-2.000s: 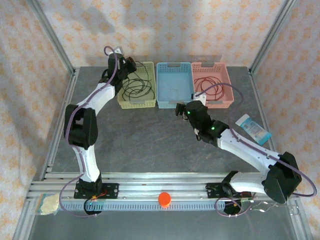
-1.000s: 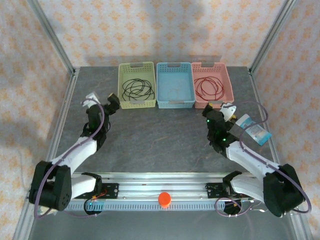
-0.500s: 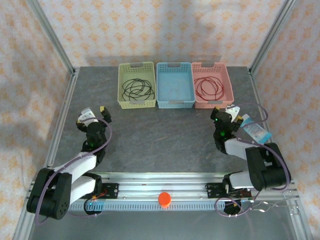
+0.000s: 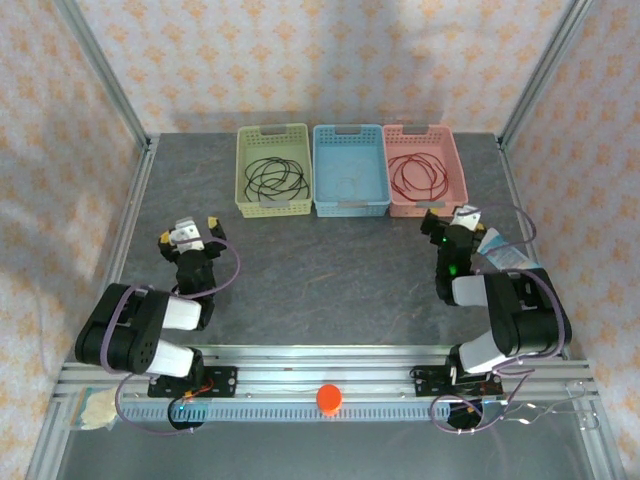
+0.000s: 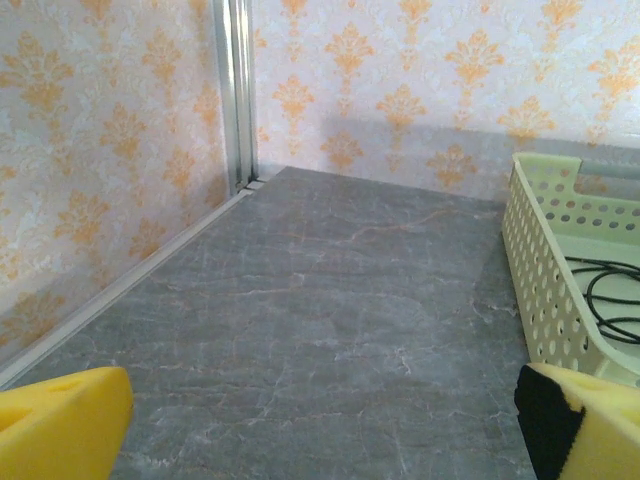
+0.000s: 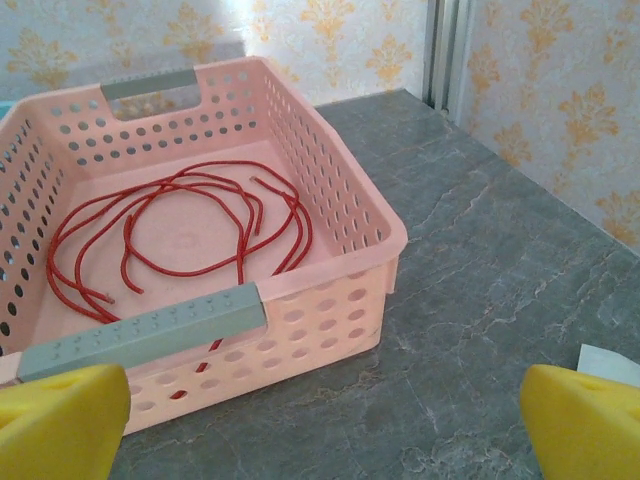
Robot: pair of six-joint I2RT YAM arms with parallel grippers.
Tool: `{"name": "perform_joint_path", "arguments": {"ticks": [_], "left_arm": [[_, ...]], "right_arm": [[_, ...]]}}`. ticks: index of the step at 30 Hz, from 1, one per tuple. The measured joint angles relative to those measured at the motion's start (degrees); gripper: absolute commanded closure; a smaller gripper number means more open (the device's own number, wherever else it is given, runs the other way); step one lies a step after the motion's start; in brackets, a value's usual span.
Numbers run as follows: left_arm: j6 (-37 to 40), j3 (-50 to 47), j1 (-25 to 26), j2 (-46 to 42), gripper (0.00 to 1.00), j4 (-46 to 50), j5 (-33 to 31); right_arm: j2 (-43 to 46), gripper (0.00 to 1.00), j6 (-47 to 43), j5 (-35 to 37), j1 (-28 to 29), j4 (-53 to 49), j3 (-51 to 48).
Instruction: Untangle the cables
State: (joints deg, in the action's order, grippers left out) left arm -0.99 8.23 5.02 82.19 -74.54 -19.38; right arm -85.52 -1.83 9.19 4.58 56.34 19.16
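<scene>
Stage: looking finished | black cable (image 4: 277, 178) lying in yellow basket (image 4: 241, 170) at 11 o'clock | whitish cable (image 4: 350, 184) in blue basket (image 4: 318, 170) at 12 | red cable (image 4: 418, 175) in pink basket (image 4: 459, 170) at 1 | left gripper (image 4: 188, 231), right gripper (image 4: 452, 217): gaping wide, holding nothing | remaining: seemingly nothing

The right edge of the left wrist view cut off the green basket (image 5: 545, 260), so the black cable (image 5: 610, 290) inside ran out of the picture after a few loops. The left gripper (image 5: 320, 425) had its yellow pads (image 5: 60, 415) clipped by the lower corners. In the right wrist view the left edge cut off the pink basket (image 6: 330, 215). A white packet (image 6: 612, 362) was a mere corner at the right edge, and the right gripper (image 6: 320, 425) had its pads (image 6: 585, 420) clipped likewise. From above, the whitish cable (image 4: 350, 183) in the blue basket (image 4: 350, 207) was too faint to trace. The packet lay partly hidden behind the right arm (image 4: 500, 300), and a pale bag (image 4: 95, 408) at the lower left was too small to identify.
</scene>
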Motion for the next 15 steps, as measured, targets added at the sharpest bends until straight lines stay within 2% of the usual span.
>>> {"name": "perform_joint_path", "arguments": {"ticks": [5,15], "left_arm": [[-0.1,-3.3,-2.4,6.5,0.0,-9.8,3.7],[-0.7,3.5,-4.7,5.9,0.0,-3.4,10.7]], "right_arm": [[-0.5,0.0,0.0,-3.6,-0.9,8.7,-5.7],[-1.3,0.0,0.0,-7.0,-1.6,11.1,-6.8]]}}
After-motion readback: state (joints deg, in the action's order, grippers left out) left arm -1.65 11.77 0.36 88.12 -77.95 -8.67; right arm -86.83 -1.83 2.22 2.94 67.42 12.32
